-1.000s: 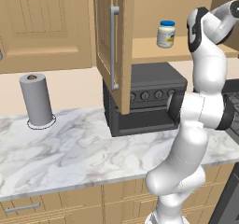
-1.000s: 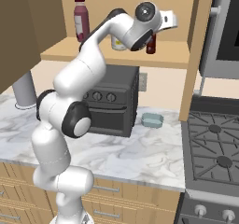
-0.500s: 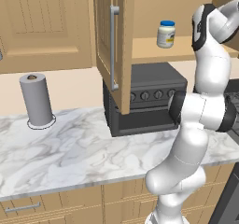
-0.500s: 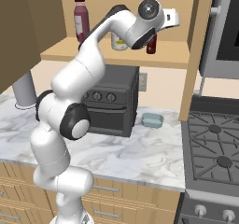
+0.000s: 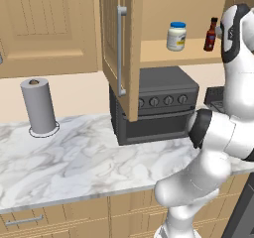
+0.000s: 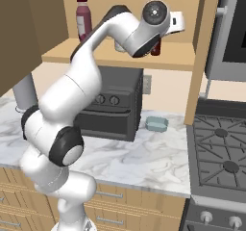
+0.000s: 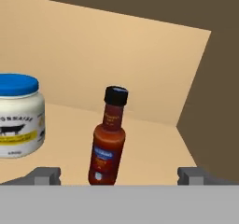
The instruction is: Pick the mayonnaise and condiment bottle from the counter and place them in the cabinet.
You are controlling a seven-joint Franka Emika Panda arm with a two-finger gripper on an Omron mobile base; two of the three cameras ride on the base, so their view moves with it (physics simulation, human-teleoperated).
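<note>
In the hand view the condiment bottle [image 7: 108, 139] stands upright on the cabinet's shelf [image 7: 154, 148], with the blue-lidded mayonnaise [image 7: 18, 115] to its left. My gripper [image 7: 119, 177] is open, its fingertips [image 7: 46, 175] wide apart and short of the bottle, touching nothing. From the left base view the mayonnaise [image 5: 176, 36] and the condiment bottle [image 5: 211, 35] sit side by side in the cabinet [image 5: 158, 56], behind its open door [image 5: 121, 48]. The arm's wrist [image 6: 156, 16] is raised in front of the shelf, hiding most of the bottle [image 6: 156, 47]. The marbled counter [image 5: 74, 157] lies below.
A dark toaster oven [image 5: 158, 108] stands on the counter under the shelf, and a paper towel roll [image 5: 38, 105] is at the left. A purple-red bottle [image 6: 83, 18] is on the shelf's left end. A small teal dish [image 6: 156, 124] lies beside the stove [image 6: 221, 143].
The hand has drawn back and up from the shelf, so the condiment bottle now shows beside the arm in the left base view. The jaws stay open; both items stand still.
</note>
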